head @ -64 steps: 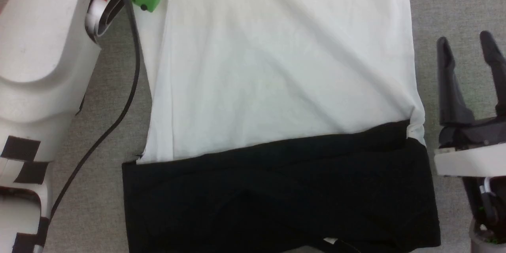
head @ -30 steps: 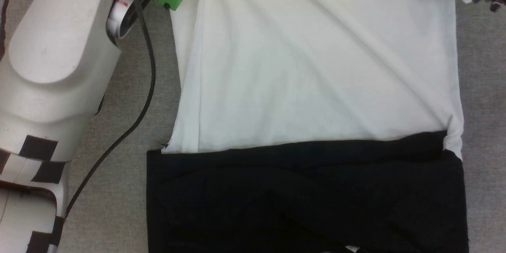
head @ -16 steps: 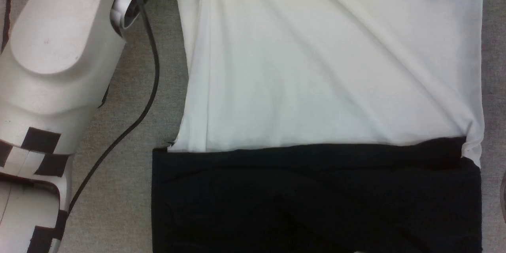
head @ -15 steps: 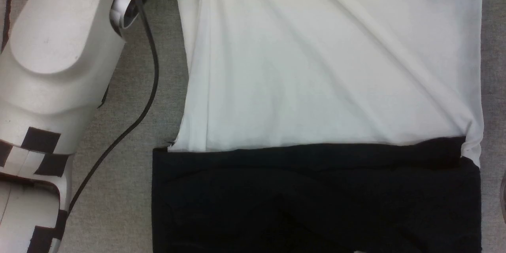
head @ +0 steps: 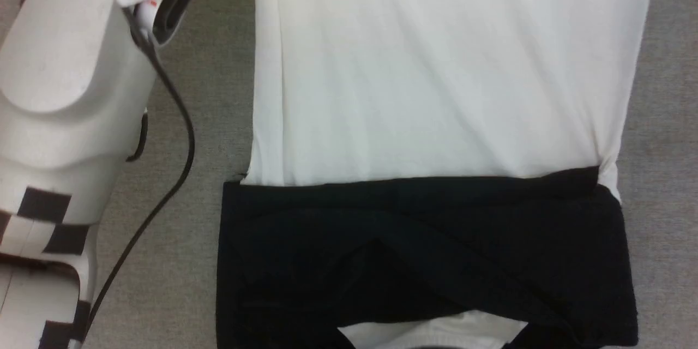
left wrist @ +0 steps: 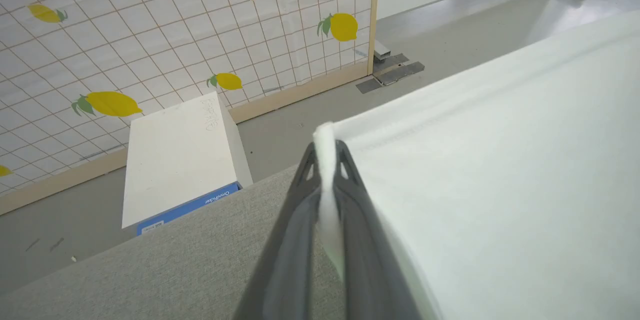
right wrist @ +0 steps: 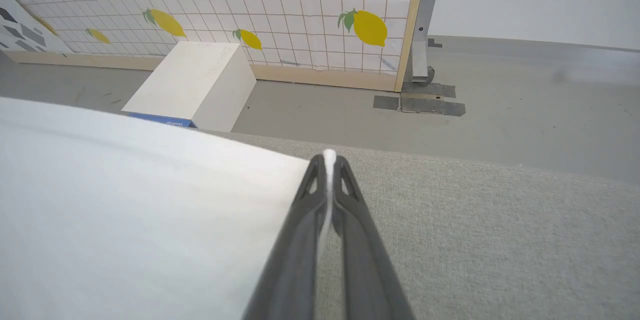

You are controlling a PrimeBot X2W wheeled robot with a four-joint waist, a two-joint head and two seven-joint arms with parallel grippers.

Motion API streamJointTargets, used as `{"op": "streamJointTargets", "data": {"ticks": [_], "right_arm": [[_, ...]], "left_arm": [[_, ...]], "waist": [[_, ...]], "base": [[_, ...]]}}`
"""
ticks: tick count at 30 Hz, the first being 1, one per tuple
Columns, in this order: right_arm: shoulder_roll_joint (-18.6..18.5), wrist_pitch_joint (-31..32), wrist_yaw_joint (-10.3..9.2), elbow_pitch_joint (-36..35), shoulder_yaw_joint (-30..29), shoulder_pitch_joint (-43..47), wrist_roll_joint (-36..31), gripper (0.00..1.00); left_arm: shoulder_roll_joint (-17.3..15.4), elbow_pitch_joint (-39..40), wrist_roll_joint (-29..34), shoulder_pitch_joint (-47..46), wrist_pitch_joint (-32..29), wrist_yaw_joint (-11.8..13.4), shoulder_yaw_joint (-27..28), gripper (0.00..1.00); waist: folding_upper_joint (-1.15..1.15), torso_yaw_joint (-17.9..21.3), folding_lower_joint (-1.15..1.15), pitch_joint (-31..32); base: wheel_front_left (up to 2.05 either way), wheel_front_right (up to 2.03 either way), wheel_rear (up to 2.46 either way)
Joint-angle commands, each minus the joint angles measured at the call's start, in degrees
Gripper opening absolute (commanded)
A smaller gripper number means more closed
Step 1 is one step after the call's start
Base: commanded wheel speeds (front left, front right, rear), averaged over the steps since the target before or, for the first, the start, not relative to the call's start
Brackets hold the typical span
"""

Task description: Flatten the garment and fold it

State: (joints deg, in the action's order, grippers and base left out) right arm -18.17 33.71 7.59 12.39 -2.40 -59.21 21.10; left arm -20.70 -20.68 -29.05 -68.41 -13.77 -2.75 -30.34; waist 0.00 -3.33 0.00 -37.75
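Pinching the garment by its far white corners: left gripper and right gripper both clamped on it. Spread on the grey table, looks thin, floppy, so corners seem right.

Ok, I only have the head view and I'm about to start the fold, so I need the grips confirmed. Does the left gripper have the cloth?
Observer: Yes. In the left wrist view the left gripper is shut on a white corner of the garment, with cloth pinched between its fingers.
Operator: And the right?
Observer: The right gripper is shut on the other white corner, over the grey table.
Operator: Anything past the far edge?
Observer: A white box stands on the floor beyond the table, in front of a lemon-patterned screen.
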Motion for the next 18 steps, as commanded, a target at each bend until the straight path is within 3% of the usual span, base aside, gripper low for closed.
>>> {"op": "streamJointTargets", "data": {"ticks": [1, 8, 18], "right_arm": [[-0.84, -0.55, -0.1, -1.33, -0.47, 2.19, 1.11, 0.0], [-1.61, -0.79, -0.1, -10.72, -0.76, 13.23, 6.1, 0.0], [1.25, 1.93, -0.1, -25.22, -3.37, 32.03, 10.18, 0.0]], "left_arm": [[-1.19, 0.92, -0.33, 1.81, 1.12, -0.14, 0.46, 0.0], [-3.92, 9.36, -1.18, 10.23, 4.55, -0.2, 0.4, 0.0], [-10.16, 27.94, -3.15, 29.43, 3.82, 3.61, -0.36, 0.0]], "waist": [[0.0, 0.36, 0.0, 3.73], [0.0, 0.28, 0.0, 10.06], [0.0, 0.45, 0.0, 19.63]], "base": [[0.0, 0.0, 0.0], [0.0, 0.0, 0.0], [0.0, 0.0, 0.0]]}}
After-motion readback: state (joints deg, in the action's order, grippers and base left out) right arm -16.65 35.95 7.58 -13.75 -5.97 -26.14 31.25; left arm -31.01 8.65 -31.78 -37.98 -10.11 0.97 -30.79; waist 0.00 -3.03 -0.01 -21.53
